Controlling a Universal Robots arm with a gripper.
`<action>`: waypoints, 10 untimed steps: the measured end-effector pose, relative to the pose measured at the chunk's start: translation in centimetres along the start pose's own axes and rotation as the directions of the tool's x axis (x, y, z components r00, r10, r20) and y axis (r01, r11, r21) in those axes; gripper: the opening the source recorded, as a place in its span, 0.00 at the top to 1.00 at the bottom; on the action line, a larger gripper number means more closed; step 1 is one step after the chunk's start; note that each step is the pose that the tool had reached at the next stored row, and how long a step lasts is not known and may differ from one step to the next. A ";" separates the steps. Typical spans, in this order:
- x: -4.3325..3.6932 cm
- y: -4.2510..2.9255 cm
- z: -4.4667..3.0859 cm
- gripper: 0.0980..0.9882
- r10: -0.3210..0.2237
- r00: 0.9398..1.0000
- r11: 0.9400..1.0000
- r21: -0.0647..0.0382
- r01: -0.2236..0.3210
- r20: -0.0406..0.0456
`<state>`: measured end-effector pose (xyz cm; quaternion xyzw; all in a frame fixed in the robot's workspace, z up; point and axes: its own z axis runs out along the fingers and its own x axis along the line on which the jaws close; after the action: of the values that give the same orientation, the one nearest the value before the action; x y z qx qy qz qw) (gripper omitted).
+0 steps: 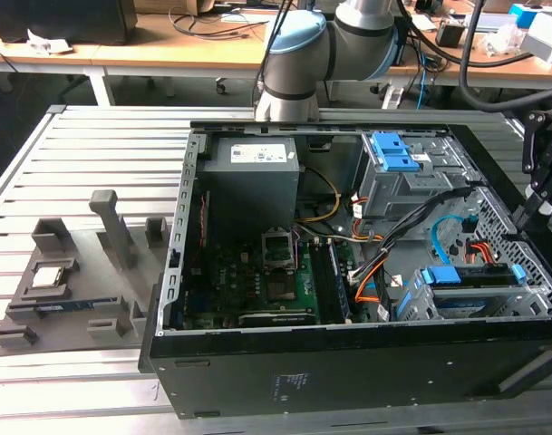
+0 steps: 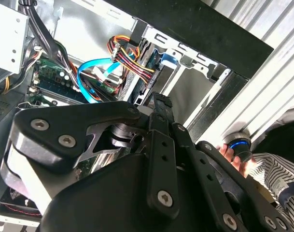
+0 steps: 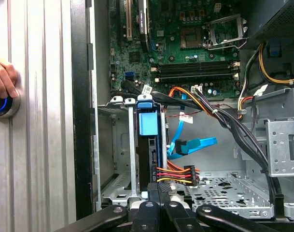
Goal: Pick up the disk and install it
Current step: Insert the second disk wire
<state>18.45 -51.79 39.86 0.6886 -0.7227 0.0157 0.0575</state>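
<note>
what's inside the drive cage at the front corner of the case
The disk stands on edge in the drive cage, blue bracket showing, orange cables beside it. The pincer covers its near end.

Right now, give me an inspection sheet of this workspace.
Surface: slatted metal table, carrying the open computer case.
Job's things: the disk sits on edge in the drive cage, blue bracket showing.
Clutter: grey fixture tray with small parts, at the exterior view's left of the case.
Grippers: gripper over the case's drive-cage end.
Cables: blue data cable and a red-yellow power bundle lie beside the disk.
Surroundings: a hand on a blue-lit button; a workbench behind.
</note>
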 end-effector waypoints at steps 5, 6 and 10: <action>-0.53 0.66 -0.01 0.99 0.000 1.000 1.000 0.000 0.000 0.000; -0.66 1.07 0.00 0.99 0.000 1.000 1.000 0.000 0.000 0.000; -1.15 2.28 0.02 0.99 0.000 1.000 1.000 0.000 0.000 0.000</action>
<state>16.22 -50.53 39.85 0.6887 -0.7226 0.0156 0.0575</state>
